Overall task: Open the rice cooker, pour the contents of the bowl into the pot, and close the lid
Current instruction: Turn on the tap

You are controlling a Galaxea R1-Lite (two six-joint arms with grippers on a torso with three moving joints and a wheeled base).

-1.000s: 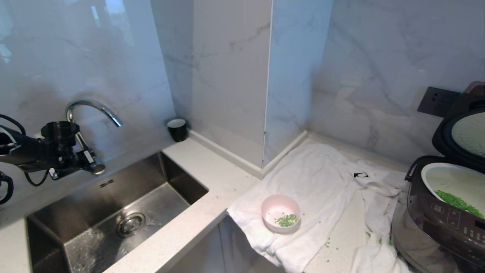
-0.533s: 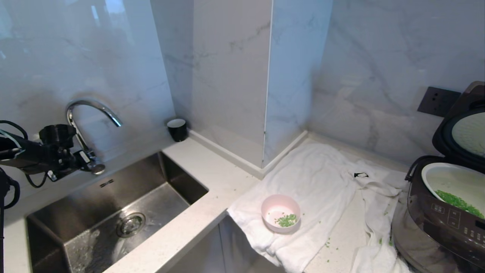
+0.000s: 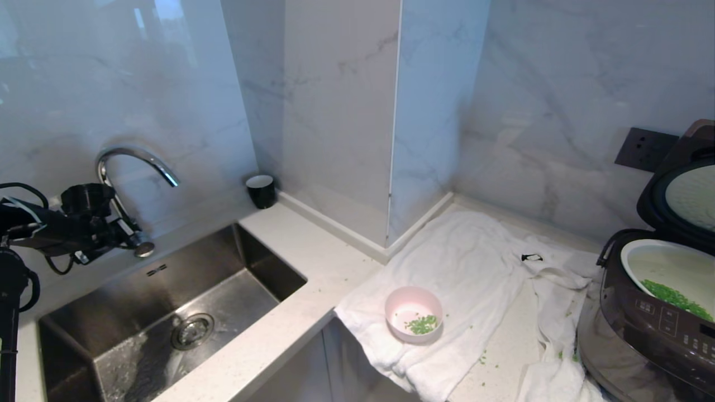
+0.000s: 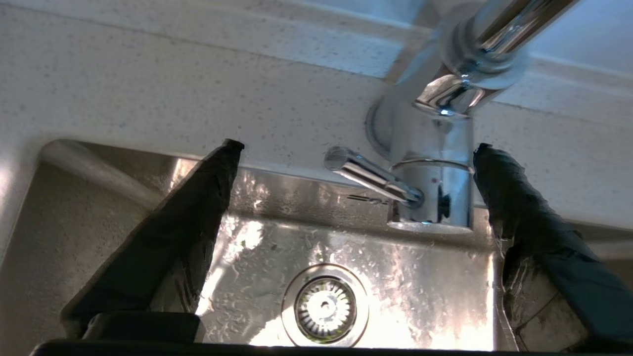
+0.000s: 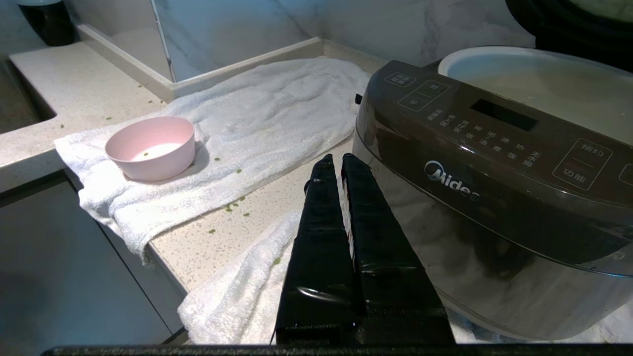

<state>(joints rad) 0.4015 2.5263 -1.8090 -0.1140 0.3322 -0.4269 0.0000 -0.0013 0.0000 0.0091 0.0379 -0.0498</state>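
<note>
Head view, contents listed. Rice cooker [image 3: 653,329]: dark grey-brown, at the right edge on the desk [image 3: 313,251], its lid [image 3: 678,190] standing raised on its hinge, silver-white underside plate facing forward. Pot [image 3: 659,262]: white, seated inside the cooker, green bits lying in its near part. Bowl [image 3: 413,321]: pink, upright on a white towel [image 3: 475,268] left of the cooker and well apart from it, a small heap of green bits on its bottom; more green bits scattered over towel and desk near the front edge. Sink [image 3: 162,318]: steel, sunk into the desk at the left, with a chrome tap [image 3: 137,162] behind it. Cup [image 3: 261,191]: black with a white rim, in the wall corner. Socket [image 3: 645,148]: dark plate on the marble wall near the lid. Left claw [image 3: 131,240]: at the far left over the sink's back edge, just beside the tap's base; left wrist view shows both fingers [image 4: 168,237] spread wide, empty. Right claw [image 5: 340,165]: right wrist view only, fingers pressed together, empty, low before the cooker's front panel.
</note>
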